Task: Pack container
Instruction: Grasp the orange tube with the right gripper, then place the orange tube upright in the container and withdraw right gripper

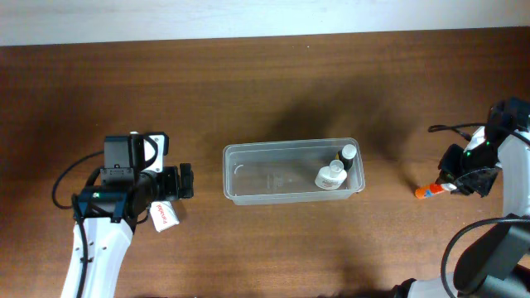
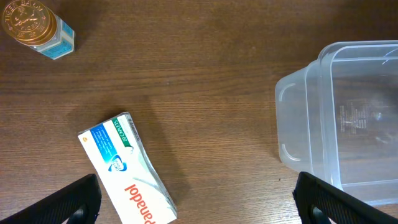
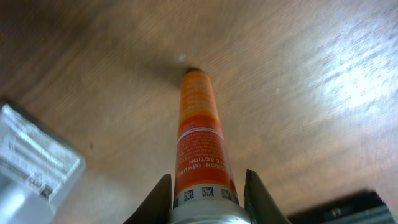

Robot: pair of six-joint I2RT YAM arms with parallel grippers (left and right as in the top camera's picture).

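The container (image 1: 248,175) is a clear shallow tub at the table's middle; it also shows in the left wrist view (image 2: 311,112). A small white-capped bottle (image 1: 349,154) and a white round-topped bottle (image 1: 330,176) lie at its right end. My left gripper (image 1: 184,180) is open and empty, just left of the container, jaws wide in its wrist view (image 2: 199,208). A white Panadol box (image 2: 127,171) lies on the table under it, also in the overhead view (image 1: 162,215). My right gripper (image 3: 210,202) is shut on an orange tube (image 3: 199,130), far right (image 1: 429,191), tip at the table.
A small jar with a gold lid (image 2: 34,28) stands on the table beyond the Panadol box. A blurred clear plastic object (image 3: 31,165) sits at the left edge of the right wrist view. The table's back edge meets a pale wall (image 1: 265,16).
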